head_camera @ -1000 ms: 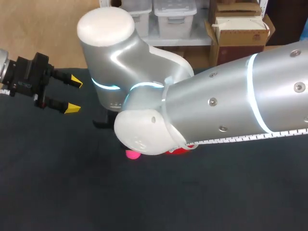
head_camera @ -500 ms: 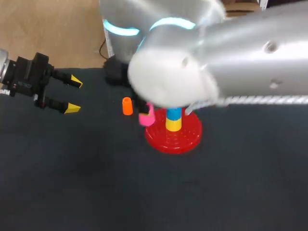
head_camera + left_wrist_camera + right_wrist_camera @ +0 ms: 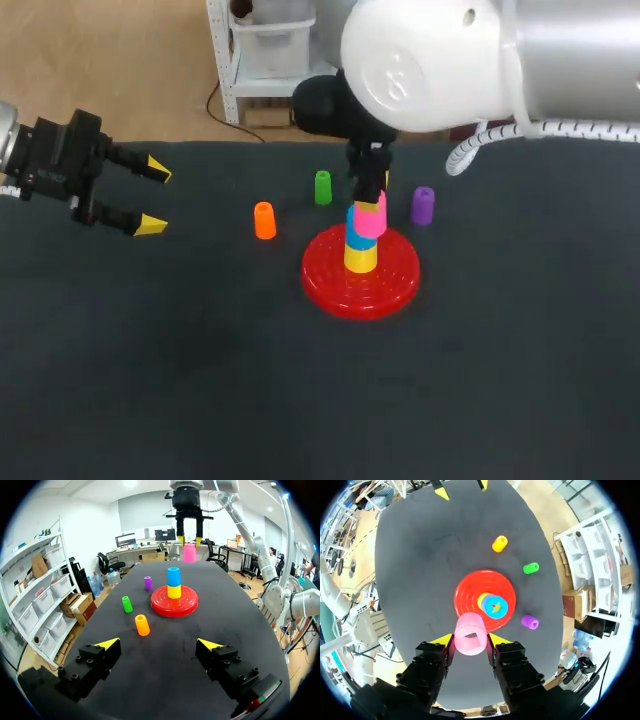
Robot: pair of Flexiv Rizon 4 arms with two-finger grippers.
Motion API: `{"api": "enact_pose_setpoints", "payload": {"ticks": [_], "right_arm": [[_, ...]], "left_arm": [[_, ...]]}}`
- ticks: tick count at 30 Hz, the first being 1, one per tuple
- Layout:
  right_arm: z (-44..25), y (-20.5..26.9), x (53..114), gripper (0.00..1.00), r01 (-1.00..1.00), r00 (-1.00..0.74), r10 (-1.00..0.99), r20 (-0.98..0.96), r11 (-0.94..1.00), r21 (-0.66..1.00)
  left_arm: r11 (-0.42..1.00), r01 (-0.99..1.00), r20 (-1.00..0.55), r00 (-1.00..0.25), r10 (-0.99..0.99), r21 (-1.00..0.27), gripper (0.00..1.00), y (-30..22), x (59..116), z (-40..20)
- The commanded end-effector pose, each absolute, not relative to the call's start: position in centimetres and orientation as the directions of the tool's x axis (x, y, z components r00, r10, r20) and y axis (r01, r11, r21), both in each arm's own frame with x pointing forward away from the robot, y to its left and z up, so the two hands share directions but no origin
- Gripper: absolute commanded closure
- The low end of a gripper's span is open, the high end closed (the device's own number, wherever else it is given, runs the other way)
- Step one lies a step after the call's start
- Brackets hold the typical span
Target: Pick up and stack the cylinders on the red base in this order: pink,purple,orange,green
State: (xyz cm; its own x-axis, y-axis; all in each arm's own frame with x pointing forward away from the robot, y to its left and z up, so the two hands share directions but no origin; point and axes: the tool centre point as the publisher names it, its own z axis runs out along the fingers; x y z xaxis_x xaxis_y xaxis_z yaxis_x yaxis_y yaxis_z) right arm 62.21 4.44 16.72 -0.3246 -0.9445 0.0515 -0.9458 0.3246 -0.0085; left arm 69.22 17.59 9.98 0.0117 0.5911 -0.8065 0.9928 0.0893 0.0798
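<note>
Left tool (image 3: 154,197): well off to the left of the red base (image 3: 330,288), over the dark surface (image 3: 200,380), and those yellow-tipped fingers are spread wide with nothing between them.
Orange cylinder (image 3: 264,221): standing upright on the surface, left of the base, near its rim but apart from it.
Green cylinder (image 3: 322,187): upright too, behind the base's left side, clear of the rim.
Red base: a round ridged disc, and on its centre sits a yellow piece (image 3: 361,258) with a blue piece (image 3: 173,575) on top.
Pink cylinder (image 3: 371,224): up off the surface, level with the top of the blue piece or a touch higher, and a little to one side of it. It's not seated on the stack over the base!
Right tool (image 3: 368,200): pointing straight down above the base, tips narrow and clamped on the pink cylinder from two sides.
Purple cylinder (image 3: 422,205): upright, behind the base's right side, just off the rim.
</note>
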Motion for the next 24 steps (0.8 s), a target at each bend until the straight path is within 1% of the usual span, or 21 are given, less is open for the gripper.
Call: {"api": "enact_pose_setpoints", "payload": {"ticks": [1, 24], "right_arm": [[16.1, 4.5, 63.7, 1.00, -0.935, -0.354, -0.934, 0.038, 0.354, -0.019], [14.5, 4.7, 67.4, 1.00, -0.932, -0.362, -0.931, 0.054, 0.361, -0.024]], "left_arm": [[0.092, 0.992, -0.807, 0.014, 0.590, 0.084, 0.00, 17.6, 69.1, 9.9], [0.092, 0.992, -0.807, 0.014, 0.590, 0.084, 0.00, 17.6, 69.1, 9.9]]}}
